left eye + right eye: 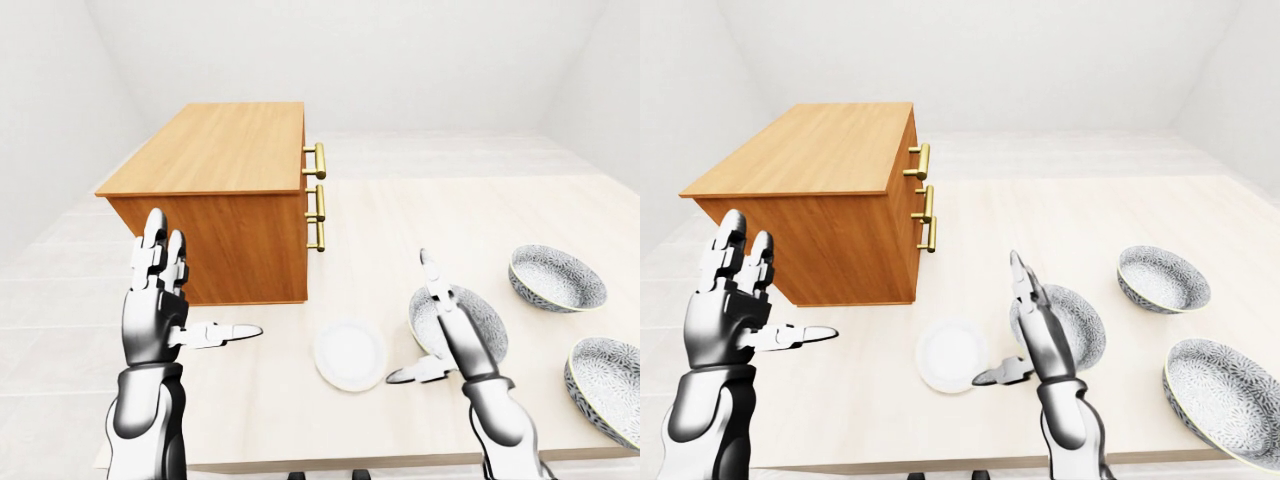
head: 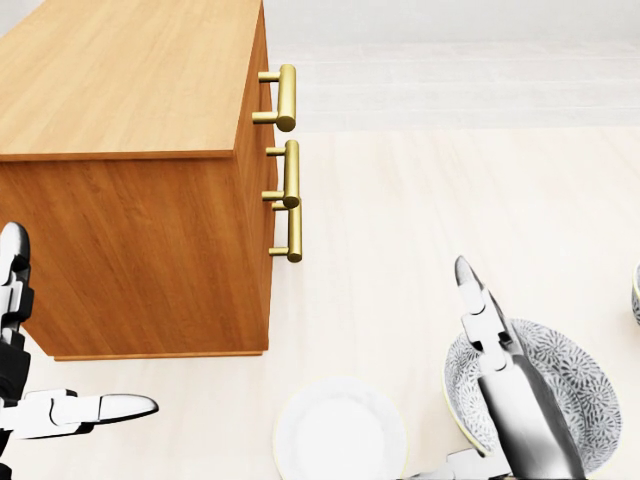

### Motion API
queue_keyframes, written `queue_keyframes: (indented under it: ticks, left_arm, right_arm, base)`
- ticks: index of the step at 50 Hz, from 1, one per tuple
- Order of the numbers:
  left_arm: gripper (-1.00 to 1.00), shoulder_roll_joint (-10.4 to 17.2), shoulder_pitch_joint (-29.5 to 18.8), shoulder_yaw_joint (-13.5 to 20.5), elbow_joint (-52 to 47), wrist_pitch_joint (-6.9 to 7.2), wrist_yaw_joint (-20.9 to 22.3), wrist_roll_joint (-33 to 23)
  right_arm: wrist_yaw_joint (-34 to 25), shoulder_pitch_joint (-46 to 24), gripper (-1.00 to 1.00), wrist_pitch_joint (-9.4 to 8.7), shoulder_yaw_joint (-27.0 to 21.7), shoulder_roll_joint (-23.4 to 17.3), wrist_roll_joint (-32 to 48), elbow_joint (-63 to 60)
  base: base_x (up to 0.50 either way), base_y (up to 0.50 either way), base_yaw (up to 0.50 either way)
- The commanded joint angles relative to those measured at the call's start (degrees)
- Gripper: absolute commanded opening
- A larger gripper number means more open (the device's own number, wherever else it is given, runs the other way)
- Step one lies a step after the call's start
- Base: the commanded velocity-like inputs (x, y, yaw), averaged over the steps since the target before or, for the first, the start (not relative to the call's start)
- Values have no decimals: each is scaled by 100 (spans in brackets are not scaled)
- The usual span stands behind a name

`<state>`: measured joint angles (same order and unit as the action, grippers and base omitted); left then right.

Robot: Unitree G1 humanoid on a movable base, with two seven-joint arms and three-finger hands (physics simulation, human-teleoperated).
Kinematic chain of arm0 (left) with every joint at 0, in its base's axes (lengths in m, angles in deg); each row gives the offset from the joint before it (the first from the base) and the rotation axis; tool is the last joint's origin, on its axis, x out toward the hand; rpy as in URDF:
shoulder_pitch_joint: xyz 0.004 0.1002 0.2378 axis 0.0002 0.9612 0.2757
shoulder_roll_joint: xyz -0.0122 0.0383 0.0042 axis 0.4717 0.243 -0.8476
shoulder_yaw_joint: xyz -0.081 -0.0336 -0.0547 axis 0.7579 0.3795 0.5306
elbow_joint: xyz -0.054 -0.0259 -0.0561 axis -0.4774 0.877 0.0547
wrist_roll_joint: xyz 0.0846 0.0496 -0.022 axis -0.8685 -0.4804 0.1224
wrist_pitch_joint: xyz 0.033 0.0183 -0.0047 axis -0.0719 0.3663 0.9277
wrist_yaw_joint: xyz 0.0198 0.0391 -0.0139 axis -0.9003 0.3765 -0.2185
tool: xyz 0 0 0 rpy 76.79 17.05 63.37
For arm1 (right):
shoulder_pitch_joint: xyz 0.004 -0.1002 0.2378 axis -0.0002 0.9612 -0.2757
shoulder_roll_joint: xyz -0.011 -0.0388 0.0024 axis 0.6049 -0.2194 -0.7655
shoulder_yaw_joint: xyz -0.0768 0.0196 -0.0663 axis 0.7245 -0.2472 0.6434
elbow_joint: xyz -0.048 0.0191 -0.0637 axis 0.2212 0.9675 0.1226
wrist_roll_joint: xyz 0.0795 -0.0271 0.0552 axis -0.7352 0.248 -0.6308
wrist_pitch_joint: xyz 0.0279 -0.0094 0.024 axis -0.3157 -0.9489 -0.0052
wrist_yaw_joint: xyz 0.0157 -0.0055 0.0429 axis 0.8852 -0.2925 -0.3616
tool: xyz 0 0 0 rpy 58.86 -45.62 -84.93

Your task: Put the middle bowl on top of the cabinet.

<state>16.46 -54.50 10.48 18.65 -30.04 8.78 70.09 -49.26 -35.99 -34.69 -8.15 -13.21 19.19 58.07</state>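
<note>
Three grey patterned bowls lie on the pale table (image 1: 450, 210): one (image 1: 485, 315) beside a white plate (image 1: 350, 355), one (image 1: 556, 277) farther up and right, one (image 1: 605, 385) at the lower right edge. A wooden cabinet (image 1: 225, 150) with brass handles (image 1: 318, 160) stands at the table's left. My right hand (image 1: 407, 318) is open, fingers straight, hovering at the left rim of the bowl beside the plate and hiding part of it. My left hand (image 1: 205, 280) is open and held up before the cabinet's side, holding nothing.
The table's near edge runs along the bottom of both eye views. The plate lies between my hands, below the cabinet's handle corner. White floor and walls surround the table. The cabinet's flat top (image 2: 120, 80) is bare wood.
</note>
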Motion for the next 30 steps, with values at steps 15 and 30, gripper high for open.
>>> queue_keyframes:
  ticks: [15, 30]
  left_arm:
    - [100, -17, -7, -14, -29, 0, 33, 31]
    - [100, -28, 8, -22, 8, 0, 21, 22]
  right_arm:
    - [280, 825, 100, 56, 137, 121, 2437, -524]
    - [595, 773, 100, 0, -202, 280, 3650, -334]
  base:
    - [0, 0, 0]
    - [0, 0, 0]
